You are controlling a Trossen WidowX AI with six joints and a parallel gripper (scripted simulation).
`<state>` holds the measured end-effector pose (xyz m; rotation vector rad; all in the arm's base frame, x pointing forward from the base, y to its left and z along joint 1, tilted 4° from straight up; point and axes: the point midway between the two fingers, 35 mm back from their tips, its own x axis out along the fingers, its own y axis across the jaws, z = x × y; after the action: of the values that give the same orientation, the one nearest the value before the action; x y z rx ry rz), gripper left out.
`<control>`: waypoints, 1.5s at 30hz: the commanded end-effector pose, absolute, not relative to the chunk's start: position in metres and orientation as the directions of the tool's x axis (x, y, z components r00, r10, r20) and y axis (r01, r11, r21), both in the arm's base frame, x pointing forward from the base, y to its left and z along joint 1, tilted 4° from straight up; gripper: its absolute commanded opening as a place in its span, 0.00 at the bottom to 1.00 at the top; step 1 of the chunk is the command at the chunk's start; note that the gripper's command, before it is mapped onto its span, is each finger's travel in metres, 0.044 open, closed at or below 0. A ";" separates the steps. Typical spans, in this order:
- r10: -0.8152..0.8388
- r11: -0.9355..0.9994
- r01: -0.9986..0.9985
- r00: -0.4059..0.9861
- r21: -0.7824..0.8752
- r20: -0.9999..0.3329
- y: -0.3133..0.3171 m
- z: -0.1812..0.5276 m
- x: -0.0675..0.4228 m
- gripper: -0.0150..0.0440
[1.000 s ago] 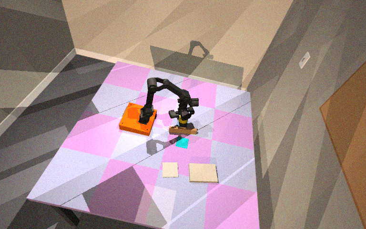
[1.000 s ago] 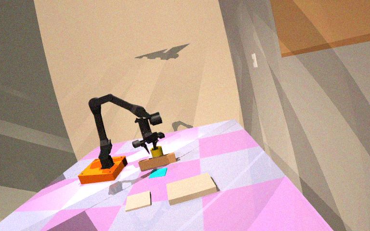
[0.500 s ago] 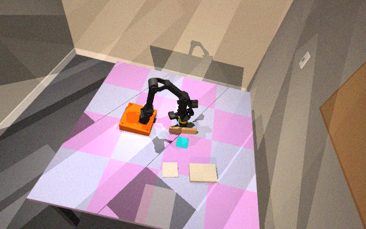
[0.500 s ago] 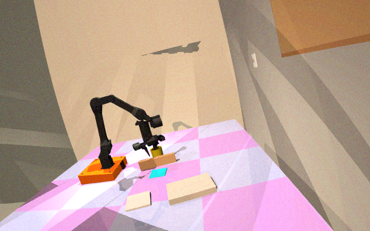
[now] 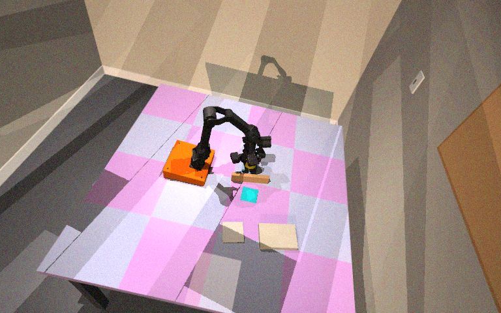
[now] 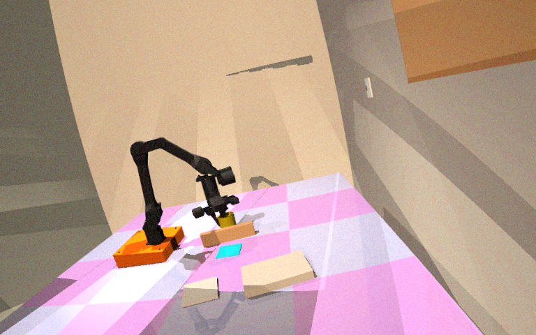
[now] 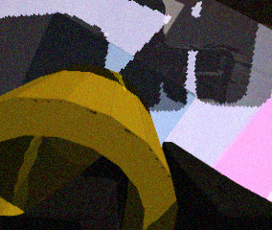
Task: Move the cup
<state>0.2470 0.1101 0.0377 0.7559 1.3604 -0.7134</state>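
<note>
The yellow cup (image 5: 250,167) (image 6: 226,219) (image 7: 79,115) stands upright on the checked table, just behind a wooden block (image 5: 250,178) (image 6: 227,233). A pale blue patch (image 7: 170,125) shows under the cup in the wrist view. My gripper (image 5: 250,162) (image 6: 220,212) (image 7: 144,151) reaches down from above, with one finger inside the cup and the other against its outer wall, shut on the wall. The inside of the cup is dark and I cannot make out marbles. The cyan pad (image 5: 249,194) (image 6: 228,250) lies flat on the near side of the block.
The arm's orange base (image 5: 185,164) (image 6: 146,248) is to the left. The wooden block lies between the cup and the cyan pad. Two flat tan slabs (image 5: 232,231) (image 5: 277,236) (image 6: 199,292) (image 6: 276,273) lie nearer the front edge.
</note>
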 end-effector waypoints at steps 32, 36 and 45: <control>-0.017 0.581 0.812 0.082 0.057 -0.997 0.115 0.110 0.245 0.25; -0.017 0.581 0.812 0.082 0.057 -0.997 0.116 0.115 0.244 0.25; -0.012 0.585 0.809 0.080 0.058 -0.997 0.116 0.111 0.245 0.25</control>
<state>0.2448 0.1162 0.1111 0.7506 1.3640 -0.7089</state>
